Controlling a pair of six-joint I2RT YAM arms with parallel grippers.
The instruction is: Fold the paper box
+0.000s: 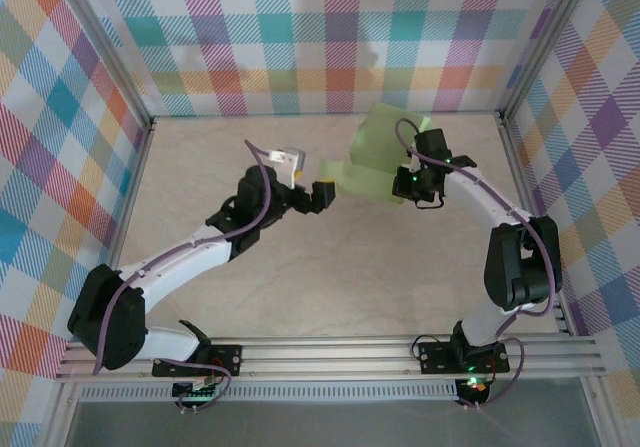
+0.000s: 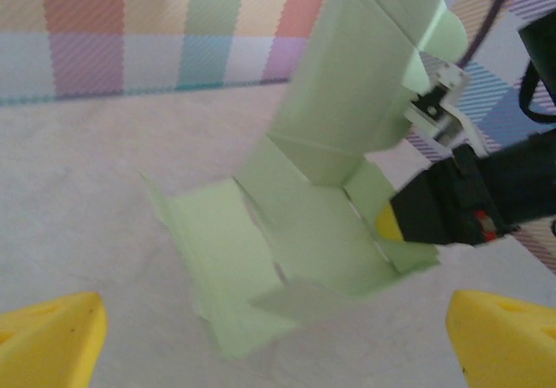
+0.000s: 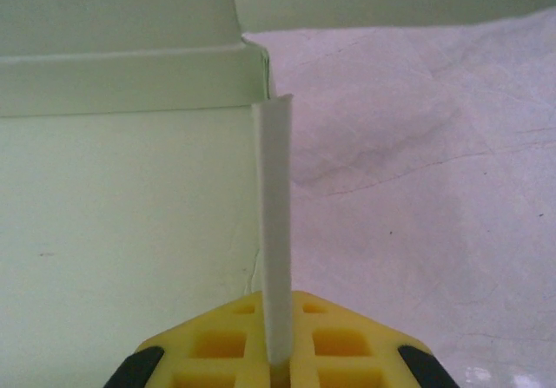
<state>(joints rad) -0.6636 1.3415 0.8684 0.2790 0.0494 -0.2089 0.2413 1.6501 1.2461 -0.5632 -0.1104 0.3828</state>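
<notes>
Pale marbled tabletop (image 1: 350,277); pastel plaid walls (image 1: 330,37) on three sides; aluminium frame rail (image 1: 330,355) along near edge.

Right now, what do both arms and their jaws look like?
Left arm and right arm match: white links, black joints, a purple cable along each. Jaws are yellow, the right's with a gridded face. Green lights glow at the right wrist and base.

Beige marbled table (image 1: 330,287); paper box (image 1: 372,162) flaps resting on it.

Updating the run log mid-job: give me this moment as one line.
pale green thin-card paper box: part-folded, one panel raised | right claw: shut on its flap | left claw: open, facing it
</notes>
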